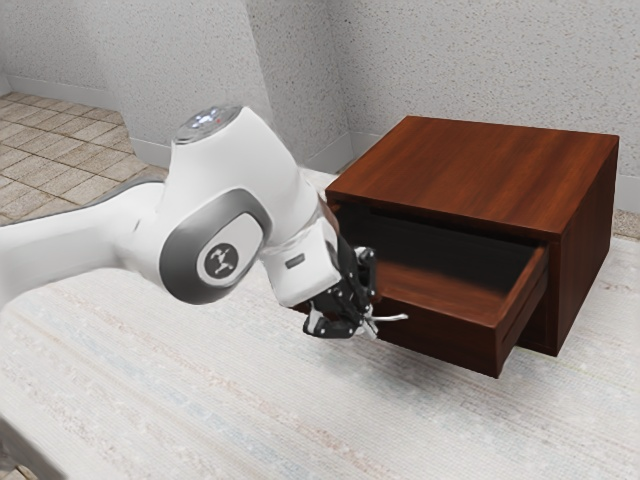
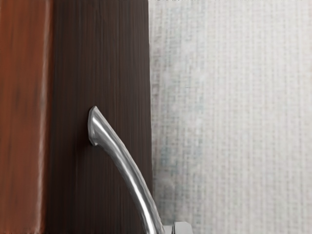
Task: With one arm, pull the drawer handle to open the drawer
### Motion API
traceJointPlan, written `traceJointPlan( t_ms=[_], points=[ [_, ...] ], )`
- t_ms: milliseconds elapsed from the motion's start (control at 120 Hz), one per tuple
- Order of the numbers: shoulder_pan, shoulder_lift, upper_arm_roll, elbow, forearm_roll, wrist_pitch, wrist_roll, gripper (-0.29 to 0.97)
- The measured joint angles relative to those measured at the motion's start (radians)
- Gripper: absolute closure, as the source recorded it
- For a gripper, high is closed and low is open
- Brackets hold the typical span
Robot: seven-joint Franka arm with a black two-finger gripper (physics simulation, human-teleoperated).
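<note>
Reaching in from the exterior view's left, our white arm (image 1: 220,250) bends down toward the front of a dark reddish wooden cabinet (image 1: 480,170) that stands on the pale table (image 1: 200,400). The black gripper (image 1: 352,324) sits right at the drawer's front, close above the table.

The drawer (image 1: 470,300) stands pulled partly out of the cabinet. Its front is well forward of the cabinet's face, and we can look down into its shadowed inside from above. The cabinet's opening behind it is dark.

The drawer handle (image 1: 390,318) is a slim silver bar on the drawer's front. In the exterior view one end of it pokes out of the gripper toward the view's right. Our fingers (image 1: 345,305) are drawn in narrow, with the bar between them and pressed from both sides, as far as we can judge from that view.

In the wrist view the drawer handle (image 2: 122,165) curves away from its mount on the dark wood of the drawer front (image 2: 97,73) and runs toward our hand. A redder strip of wood (image 2: 22,122) lies along the far side of that front, and the table (image 2: 229,122) spreads beyond its other edge. A small grey part (image 2: 181,227) sits just beside the bar's near end; we cannot tell what it is.

Behind the cabinet stands a speckled grey wall (image 1: 480,60), with tiled floor (image 1: 50,150) at the exterior view's left.
</note>
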Motion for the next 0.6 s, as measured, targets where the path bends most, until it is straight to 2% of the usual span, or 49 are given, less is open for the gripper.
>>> traceJointPlan(
  t_ms=[192, 267, 275, 333, 425, 500, 600],
  points=[
    [-0.005, -0.061, -0.002, -0.054, 0.005, -0.003, 0.003, 0.78],
    [-0.017, -0.107, -0.004, -0.088, 0.045, 0.0, 0.0, 0.82],
    [-0.018, -0.113, -0.003, -0.093, 0.05, 0.001, 0.0, 0.79],
    [-0.012, -0.146, -0.004, -0.123, 0.079, 0.011, -0.005, 0.79],
    [-0.01, -0.166, -0.003, -0.151, 0.11, 0.023, -0.011, 0.64],
    [-0.01, -0.182, -0.004, -0.173, 0.122, 0.034, -0.016, 0.73],
    [-0.012, -0.203, -0.004, -0.204, 0.131, 0.047, -0.024, 0.62]
  ],
)
